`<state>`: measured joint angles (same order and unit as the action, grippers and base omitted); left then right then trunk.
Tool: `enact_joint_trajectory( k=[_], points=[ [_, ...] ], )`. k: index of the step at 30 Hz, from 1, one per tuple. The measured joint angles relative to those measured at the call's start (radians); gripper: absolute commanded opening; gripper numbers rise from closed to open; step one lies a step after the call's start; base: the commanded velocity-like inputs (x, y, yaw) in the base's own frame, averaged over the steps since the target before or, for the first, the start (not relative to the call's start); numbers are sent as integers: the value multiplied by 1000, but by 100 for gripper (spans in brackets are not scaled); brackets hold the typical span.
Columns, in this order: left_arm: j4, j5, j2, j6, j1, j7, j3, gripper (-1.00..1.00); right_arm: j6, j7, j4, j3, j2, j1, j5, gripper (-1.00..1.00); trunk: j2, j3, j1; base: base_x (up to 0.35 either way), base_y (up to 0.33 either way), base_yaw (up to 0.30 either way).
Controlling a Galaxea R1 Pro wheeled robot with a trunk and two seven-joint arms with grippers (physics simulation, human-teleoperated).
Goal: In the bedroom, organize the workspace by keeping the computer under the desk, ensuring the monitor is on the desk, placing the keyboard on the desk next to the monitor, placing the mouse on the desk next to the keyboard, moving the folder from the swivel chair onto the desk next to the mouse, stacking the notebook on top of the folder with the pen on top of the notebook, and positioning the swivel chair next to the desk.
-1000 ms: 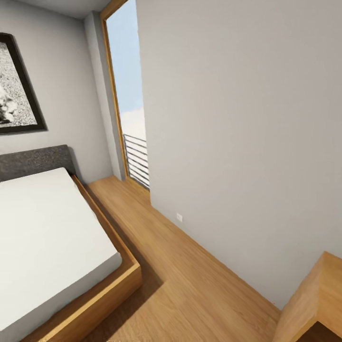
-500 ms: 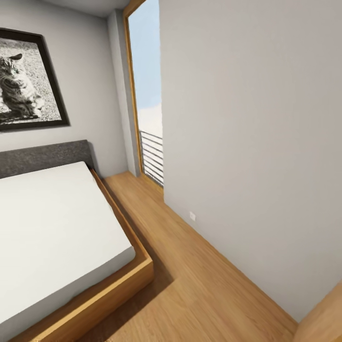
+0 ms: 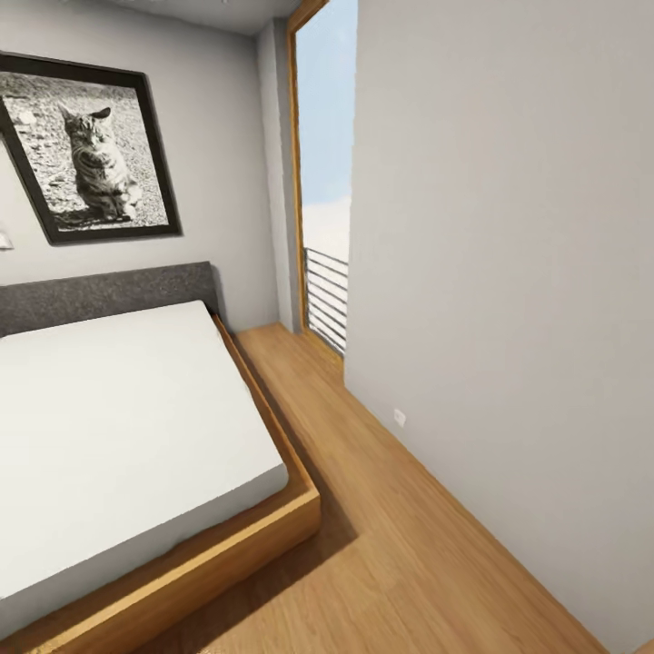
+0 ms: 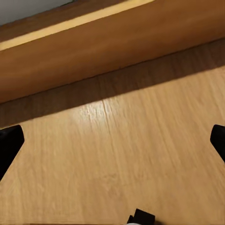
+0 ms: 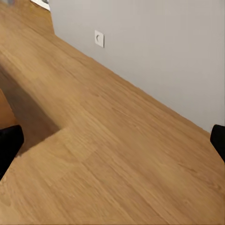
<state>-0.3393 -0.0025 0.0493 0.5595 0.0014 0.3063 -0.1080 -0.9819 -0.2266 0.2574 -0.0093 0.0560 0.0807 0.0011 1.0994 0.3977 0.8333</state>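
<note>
Beside the bed, you're facing a grey wall with a cat picture and a balcony door ahead, so my read is you're in transit with no placing step started; none of the workspace items or the counter is in sight, so I can't say where they are. Next move calls for turning the base until the counter comes into frame, keeping off the bed frame. Left fingers and right fingers sit spread wide over bare wood floor, holding and touching nothing.
</note>
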Motion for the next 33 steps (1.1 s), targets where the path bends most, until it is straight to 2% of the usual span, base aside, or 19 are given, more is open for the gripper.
enact_joint_trajectory(
  k=[4,7,8,9,11,12,17,29,33],
  points=[
    [25,-2,-4,24,0,0,3,100,-44,0,-25,3,0,0,1,100,0,0,0,0,0,282],
    [40,-2,-9,179,1,0,1,100,-61,-1,-33,4,-1,0,3,100,0,0,0,0,0,287],
    [58,-2,-10,286,1,0,2,100,-63,-1,-34,4,-2,0,3,100,0,0,0,0,0,287],
    [69,-2,-11,327,1,1,3,100,-63,-1,-34,5,-2,0,4,100,0,0,0,0,0,288],
    [131,-2,-11,464,1,4,6,100,-63,-3,-34,5,-2,0,4,100,0,0,0,0,0,288],
    [165,-2,-10,485,1,6,7,100,-63,-3,-36,5,-2,0,4,100,0,0,0,0,0,288],
    [194,-3,-10,486,1,5,13,100,-63,-3,-40,6,0,0,4,100,0,0,0,0,0,288],
    [201,0,-17,486,1,6,10,100,-56,-2,-47,6,-2,0,4,100,0,0,0,0,0,288],
    [201,1,-19,486,1,7,9,100,-56,0,-80,7,0,0,4,100,0,0,0,0,0,288]
  ],
)
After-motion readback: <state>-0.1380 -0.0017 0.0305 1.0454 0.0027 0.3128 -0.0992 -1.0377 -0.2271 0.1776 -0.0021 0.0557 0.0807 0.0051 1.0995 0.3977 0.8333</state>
